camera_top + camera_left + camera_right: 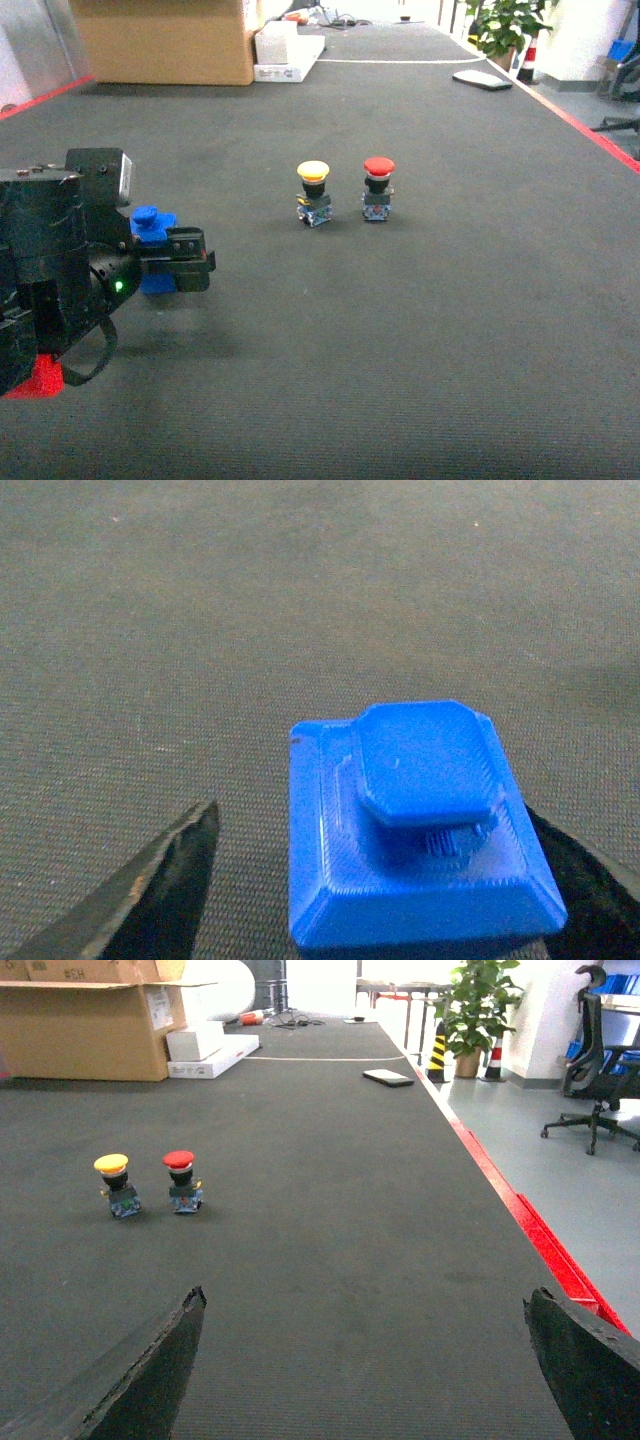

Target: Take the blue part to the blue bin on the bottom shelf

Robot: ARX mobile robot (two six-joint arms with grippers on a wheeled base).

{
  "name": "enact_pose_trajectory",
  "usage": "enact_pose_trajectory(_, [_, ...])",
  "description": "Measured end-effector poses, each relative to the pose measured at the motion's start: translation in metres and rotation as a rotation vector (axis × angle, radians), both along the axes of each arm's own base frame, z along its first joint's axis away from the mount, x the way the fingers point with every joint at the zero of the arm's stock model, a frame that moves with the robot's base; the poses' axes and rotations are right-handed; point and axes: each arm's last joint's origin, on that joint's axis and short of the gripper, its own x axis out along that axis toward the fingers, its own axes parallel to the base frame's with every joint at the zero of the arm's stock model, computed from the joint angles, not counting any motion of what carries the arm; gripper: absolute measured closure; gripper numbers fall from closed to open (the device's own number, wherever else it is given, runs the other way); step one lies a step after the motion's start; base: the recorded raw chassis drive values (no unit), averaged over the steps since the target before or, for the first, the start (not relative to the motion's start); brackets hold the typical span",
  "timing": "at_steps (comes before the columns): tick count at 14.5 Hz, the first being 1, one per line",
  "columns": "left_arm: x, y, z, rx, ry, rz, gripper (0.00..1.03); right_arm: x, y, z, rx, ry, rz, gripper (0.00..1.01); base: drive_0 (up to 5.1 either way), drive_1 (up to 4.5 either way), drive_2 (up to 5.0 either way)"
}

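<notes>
resting between left tool [190, 260] fingers, chunky blue part [420, 830], octagonal cap

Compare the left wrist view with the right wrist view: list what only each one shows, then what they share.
Only the left wrist view shows the blue part, close up between the left gripper's dark fingers, its right side against one finger and a gap to the other.

Only the right wrist view shows the yellow-capped button and red-capped button standing side by side, a cardboard box, a potted plant, an office chair, and the right gripper's fingers wide apart around nothing.

Both show the dark carpet.
</notes>
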Motion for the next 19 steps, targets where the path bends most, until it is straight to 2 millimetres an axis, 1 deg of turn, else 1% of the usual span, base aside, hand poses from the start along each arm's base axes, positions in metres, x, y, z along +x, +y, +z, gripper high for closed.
enact_pose_trajectory(2, [0.008, 0.004, -0.005, 0.001, 0.008, 0.012, 0.44, 0.000, 0.000, 0.000, 0.000, 0.000, 0.000, 0.03, 0.0, 0.00, 0.0])
enact_pose_trajectory(3, [0.008, 0.006, -0.006, 0.002, 0.009, 0.011, 0.53, 0.000, 0.000, 0.000, 0.000, 0.000, 0.000, 0.03, 0.0, 0.00, 0.0])
enact_pose_trajectory(4, [0.009, 0.007, -0.006, 0.001, 0.007, 0.011, 0.58, 0.000, 0.000, 0.000, 0.000, 0.000, 0.000, 0.03, 0.0, 0.00, 0.0])
enact_pose_trajectory(6, [0.010, 0.008, -0.005, 0.002, -0.002, 0.015, 0.59, 0.000, 0.000, 0.000, 0.000, 0.000, 0.000, 0.03, 0.0, 0.00, 0.0])
enact_pose_trajectory(7, [0.006, 0.007, -0.005, 0.006, -0.020, 0.010, 0.59, 0.000, 0.000, 0.000, 0.000, 0.000, 0.000, 0.03, 0.0, 0.00, 0.0])
enact_pose_trajectory(9, [-0.011, 0.005, -0.003, 0.017, -0.030, 0.005, 0.59, 0.000, 0.000, 0.000, 0.000, 0.000, 0.000, 0.03, 0.0, 0.00, 0.0])
enact_pose_trajectory(10, [-0.034, 0.000, 0.006, 0.042, -0.050, -0.011, 0.59, 0.000, 0.000, 0.000, 0.000, 0.000, 0.000, 0.03, 0.0, 0.00, 0.0])
enact_pose_trajectory(11, [-0.053, -0.004, 0.019, 0.052, -0.059, -0.027, 0.59, 0.000, 0.000, 0.000, 0.000, 0.000, 0.000, 0.03, 0.0, 0.00, 0.0])
enact_pose_trajectory(12, [-0.079, -0.006, 0.042, 0.068, -0.070, -0.051, 0.59, 0.000, 0.000, 0.000, 0.000, 0.000, 0.000, 0.03, 0.0, 0.00, 0.0])
enact_pose_trajectory(13, [-0.106, -0.002, 0.067, 0.068, -0.090, -0.055, 0.59, 0.000, 0.000, 0.000, 0.000, 0.000, 0.000, 0.03, 0.0, 0.00, 0.0])
enact_pose_trajectory(14, [-0.122, 0.003, 0.081, 0.069, -0.100, -0.034, 0.59, 0.000, 0.000, 0.000, 0.000, -0.001, 0.000, 0.03, 0.0, 0.00, 0.0])
enact_pose_trajectory(16, [-0.166, 0.014, 0.102, 0.083, -0.120, 0.045, 0.59, 0.000, 0.000, 0.000, 0.000, 0.000, 0.000, 0.03, 0.0, 0.00, 0.0])
enact_pose_trajectory(17, [-0.186, 0.017, 0.108, 0.082, -0.124, 0.058, 0.59, 0.000, 0.000, 0.000, 0.000, 0.000, 0.000, 0.03, 0.0, 0.00, 0.0])
enact_pose_trajectory(18, [-0.202, 0.018, 0.114, 0.082, -0.135, 0.069, 0.59, 0.000, 0.000, 0.000, 0.000, 0.000, 0.000, 0.03, 0.0, 0.00, 0.0])
enact_pose_trajectory(19, [-0.215, 0.019, 0.121, 0.078, -0.157, 0.072, 0.59, 0.000, 0.000, 0.000, 0.000, 0.000, 0.000, 0.03, 0.0, 0.00, 0.0])
